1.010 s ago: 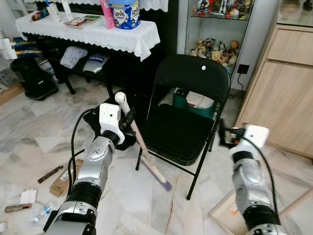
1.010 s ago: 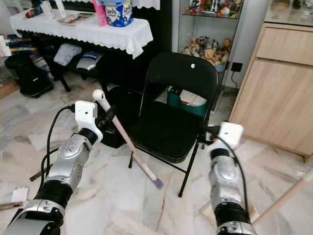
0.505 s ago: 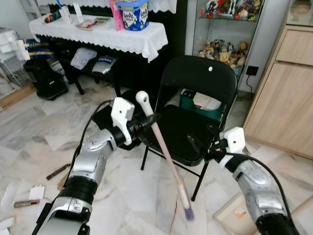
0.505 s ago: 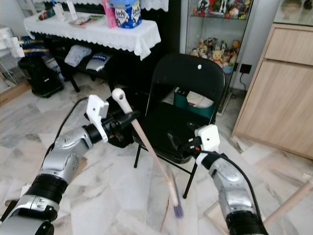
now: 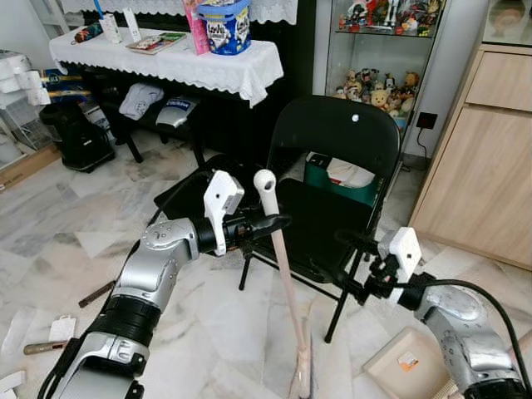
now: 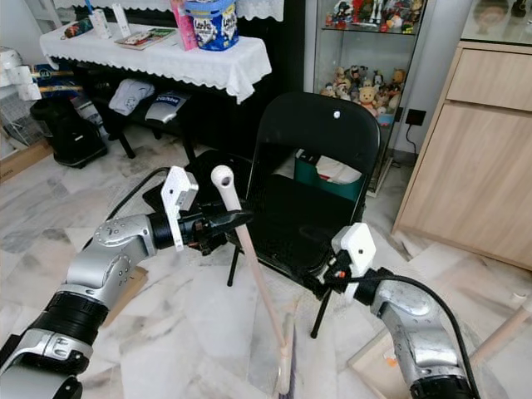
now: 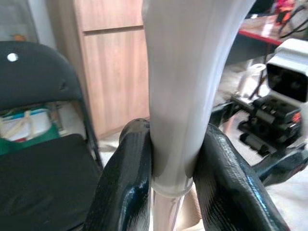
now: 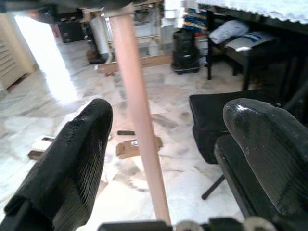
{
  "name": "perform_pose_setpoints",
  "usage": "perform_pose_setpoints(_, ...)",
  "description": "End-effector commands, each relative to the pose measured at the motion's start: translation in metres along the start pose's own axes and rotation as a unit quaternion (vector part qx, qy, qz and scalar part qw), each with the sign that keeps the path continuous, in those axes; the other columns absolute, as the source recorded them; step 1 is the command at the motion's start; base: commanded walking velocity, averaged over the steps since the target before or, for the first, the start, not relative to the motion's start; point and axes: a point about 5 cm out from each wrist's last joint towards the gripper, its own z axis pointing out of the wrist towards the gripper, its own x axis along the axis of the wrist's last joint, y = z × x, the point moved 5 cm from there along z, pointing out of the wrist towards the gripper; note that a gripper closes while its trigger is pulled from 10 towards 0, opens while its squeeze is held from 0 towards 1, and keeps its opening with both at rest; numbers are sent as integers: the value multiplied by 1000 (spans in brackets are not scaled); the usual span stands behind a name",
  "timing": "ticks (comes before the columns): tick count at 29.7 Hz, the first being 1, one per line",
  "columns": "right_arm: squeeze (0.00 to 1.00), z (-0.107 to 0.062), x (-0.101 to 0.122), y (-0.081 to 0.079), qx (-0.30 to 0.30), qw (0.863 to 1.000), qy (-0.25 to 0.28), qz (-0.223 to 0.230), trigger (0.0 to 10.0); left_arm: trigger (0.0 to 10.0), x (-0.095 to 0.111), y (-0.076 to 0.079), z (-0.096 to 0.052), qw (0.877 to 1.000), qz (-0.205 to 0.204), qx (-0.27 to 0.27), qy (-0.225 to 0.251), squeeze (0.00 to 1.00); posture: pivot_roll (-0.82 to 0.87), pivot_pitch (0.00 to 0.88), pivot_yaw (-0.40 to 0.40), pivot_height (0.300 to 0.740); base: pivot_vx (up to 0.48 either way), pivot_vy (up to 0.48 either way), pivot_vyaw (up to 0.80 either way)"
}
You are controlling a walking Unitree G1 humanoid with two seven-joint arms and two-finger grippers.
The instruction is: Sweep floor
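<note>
Left gripper (image 5: 268, 223) clamped on the broom (image 5: 283, 274) just under its white knob; both fingers (image 7: 126, 183) press the grip. Broom stands near upright, head on the marble floor (image 5: 216, 324) in front of a black folding chair (image 5: 328, 191). Right gripper (image 5: 353, 264) fingers wide apart, beside the pole at mid-height, not touching; pole (image 8: 139, 125) sits ahead of them. Chair legs stand right behind the broom. Dustpan (image 5: 407, 362) lies by the right arm. Litter (image 5: 62, 328) on the floor far left. Draped table (image 5: 166, 54) and glass cabinet (image 5: 378, 41) stand behind; wood cupboard (image 5: 486, 166) at right.
</note>
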Motion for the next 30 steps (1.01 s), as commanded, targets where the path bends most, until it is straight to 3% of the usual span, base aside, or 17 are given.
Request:
perform_pose_setpoints(1,0,3,4,-8,27,1000,-1,-10,10000,10000,14,7,2,999,14,-26,16,0,-103,0,118,740,0,0,0)
perform_pose_setpoints(16,0,6,10,-9,52,999,-2,-14,10000,10000,30,35,11,993,-9,-115,37,0,-108,0,121,740,0,0,0)
perform_pose_setpoints(30,0,14,5,-12,65,998,-5,-7,10000,10000,38,48,13,988,-26,-142,51,0,-105,0,124,740,0,0,0)
